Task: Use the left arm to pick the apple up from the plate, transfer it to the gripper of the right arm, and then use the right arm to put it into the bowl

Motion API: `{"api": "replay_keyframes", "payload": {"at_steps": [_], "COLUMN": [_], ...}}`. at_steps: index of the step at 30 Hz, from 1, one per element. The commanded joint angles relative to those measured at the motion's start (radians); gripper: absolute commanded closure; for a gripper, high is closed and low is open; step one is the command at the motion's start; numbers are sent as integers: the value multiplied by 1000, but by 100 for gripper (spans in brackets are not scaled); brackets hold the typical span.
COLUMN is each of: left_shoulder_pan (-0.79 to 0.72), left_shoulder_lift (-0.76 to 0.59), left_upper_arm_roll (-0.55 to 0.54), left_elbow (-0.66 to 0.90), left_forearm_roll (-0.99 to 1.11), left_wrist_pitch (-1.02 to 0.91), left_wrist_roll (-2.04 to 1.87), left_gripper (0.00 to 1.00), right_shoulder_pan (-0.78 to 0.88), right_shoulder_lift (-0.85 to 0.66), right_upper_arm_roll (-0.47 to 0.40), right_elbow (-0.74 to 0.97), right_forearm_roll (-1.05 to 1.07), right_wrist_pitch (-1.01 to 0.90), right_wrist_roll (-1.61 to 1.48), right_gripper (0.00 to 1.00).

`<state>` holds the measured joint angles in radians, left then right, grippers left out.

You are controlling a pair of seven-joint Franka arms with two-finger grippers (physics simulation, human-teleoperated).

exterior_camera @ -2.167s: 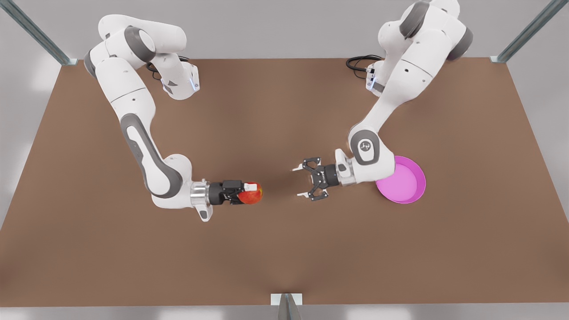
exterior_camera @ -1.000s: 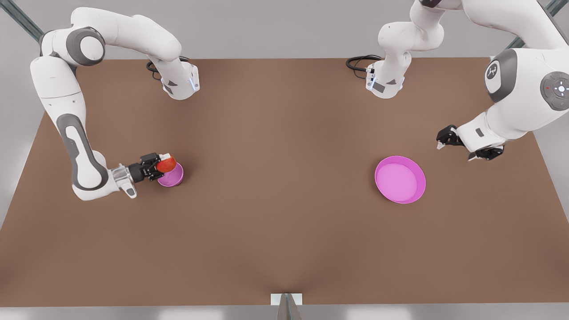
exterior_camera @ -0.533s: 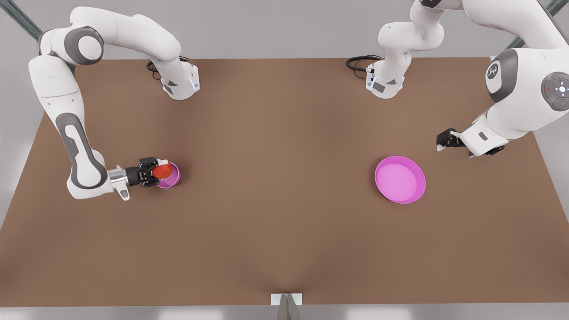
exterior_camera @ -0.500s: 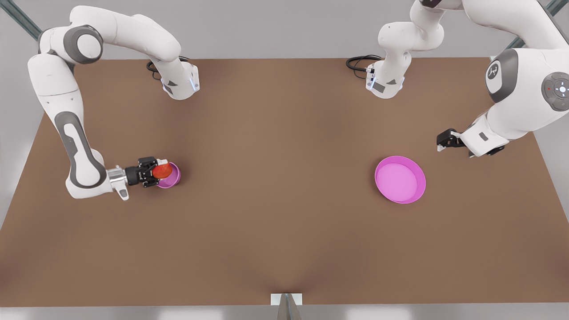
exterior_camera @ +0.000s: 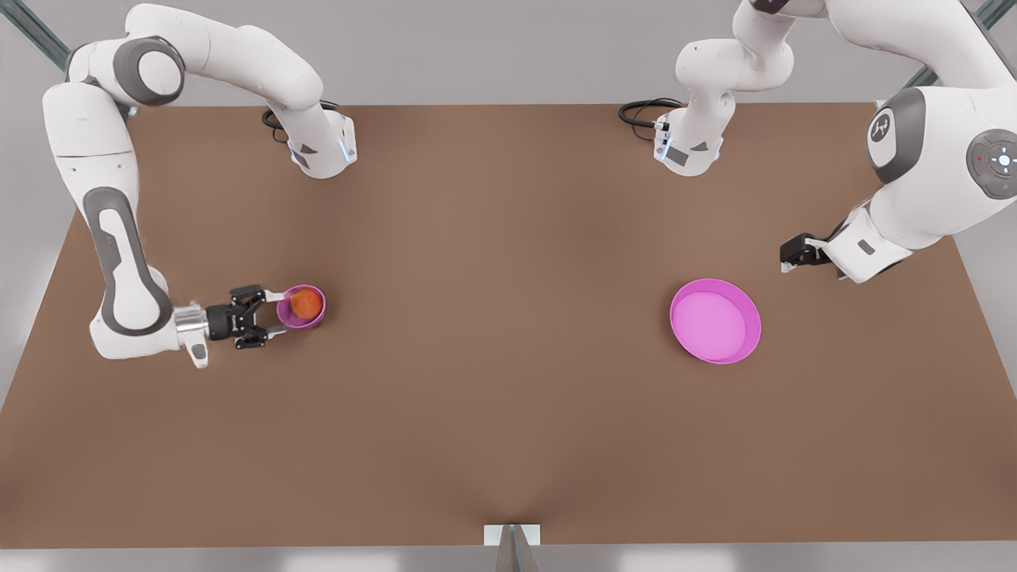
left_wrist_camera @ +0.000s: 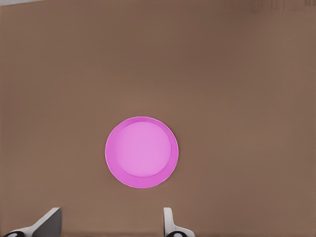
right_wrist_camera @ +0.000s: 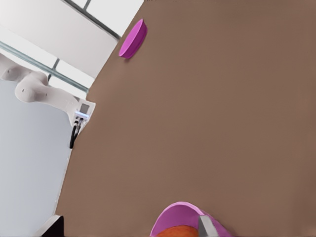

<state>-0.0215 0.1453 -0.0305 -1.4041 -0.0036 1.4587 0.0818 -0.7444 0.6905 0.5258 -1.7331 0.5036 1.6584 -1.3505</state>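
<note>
The apple (exterior_camera: 306,303) now lies in the bowl (exterior_camera: 315,318), on the front view's left. Half a second ago it was pinched in the right gripper (exterior_camera: 271,317), which has since spread its fingers and drawn back just beside the bowl's rim — so the release has happened and, by the look of it, the placing step is done (the right wrist view shows the bowl (right_wrist_camera: 170,222) with the apple (right_wrist_camera: 174,232) in it, one fingertip (right_wrist_camera: 206,226) just over them).

The left gripper (exterior_camera: 794,256) waits well apart, off toward the front view's right beyond the plate (exterior_camera: 715,321); the left wrist view looks down on the plate (left_wrist_camera: 141,152) between its two spread fingertips (left_wrist_camera: 169,219).

Counted: one apple, one bowl, one plate, two arms — all on one brown table (exterior_camera: 508,397).
</note>
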Motion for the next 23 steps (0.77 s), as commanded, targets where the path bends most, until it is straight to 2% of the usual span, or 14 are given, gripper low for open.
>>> {"api": "replay_keyframes", "payload": {"at_steps": [1,3,4,5,6,8,9,10,11,12,13,15,21,23], "left_shoulder_pan": [0,0,0,-3,-5,-6,-6,-6,-6,-6,-6,-8,-9,-9], "left_shoulder_lift": [-1,-1,-3,-3,-3,-3,-3,-3,-3,-3,-3,-3,-1,-1], "left_upper_arm_roll": [0,0,0,-2,-3,-5,-5,-5,-5,-5,-5,-5,-5,-6], "left_elbow": [0,0,2,2,4,8,8,8,8,8,8,8,8,8], "left_forearm_roll": [1,1,1,1,1,1,1,1,1,1,1,-1,1,-1], "left_wrist_pitch": [0,0,0,0,0,0,0,-1,-1,-1,-1,-1,-1,-1], "left_wrist_roll": [-60,-60,-60,-62,-62,-62,-62,-62,-62,-62,-62,-62,-62,-63], "left_gripper": [0,0,0,0,0,0,0,0,0,0,0,0,0,0], "right_shoulder_pan": [7,5,28,48,152,253,269,324,584,797,847,797,810,810], "right_shoulder_lift": [-6,-5,-6,-3,-15,-127,-167,-317,-432,-485,-586,-583,-477,-477], "right_upper_arm_roll": [17,166,285,474,516,551,551,424,-13,-371,-535,-535,-540,-538], "right_elbow": [102,363,478,589,609,603,586,500,495,449,301,253,421,423], "right_forearm_roll": [-75,-364,-588,-838,-1005,-1186,-1202,-1105,-833,-653,-531,-542,-539,-540], "right_wrist_pitch": [-54,-103,-108,-97,-100,-104,-126,-132,-137,-132,-126,-100,-149,-151], "right_wrist_roll": [53,174,174,171,174,191,454,854,999,1095,1275,1295,1375,1377], "right_gripper": [0,0,0,0,0,0,0,0,0,0,0,0,0,0]}}
